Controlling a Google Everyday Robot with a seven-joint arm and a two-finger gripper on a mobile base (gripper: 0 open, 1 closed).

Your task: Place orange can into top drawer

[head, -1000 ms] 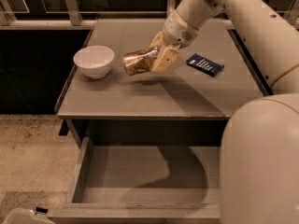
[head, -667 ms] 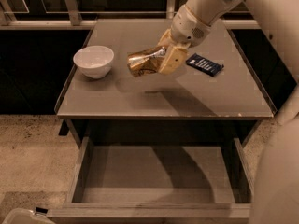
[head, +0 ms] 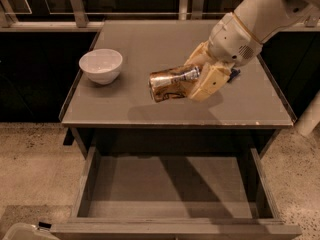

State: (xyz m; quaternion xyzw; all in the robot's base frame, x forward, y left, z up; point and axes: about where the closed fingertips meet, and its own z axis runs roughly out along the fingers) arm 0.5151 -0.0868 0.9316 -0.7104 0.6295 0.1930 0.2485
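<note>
The orange can (head: 171, 83) is a shiny gold-orange metal can, held on its side in the air above the front part of the tabletop. My gripper (head: 200, 80) is shut on the can's right end, its cream fingers (head: 209, 82) clamped over and under it. The arm reaches in from the upper right. The top drawer (head: 172, 229) stands pulled out below the table's front edge, wide and shallow, with nothing inside. The can hangs above the table, behind the drawer's opening.
A white bowl (head: 101, 65) stands at the table's left. A dark blue packet (head: 234, 74) peeks out behind the gripper. The grey table (head: 250, 104) has a raised rim. A rail runs along the back. A white object (head: 25, 232) lies at the floor's lower left.
The arm has raised the can a little higher and carried it forward and right, toward the front edge. The arm's bulky part has left the lower right of the view.
</note>
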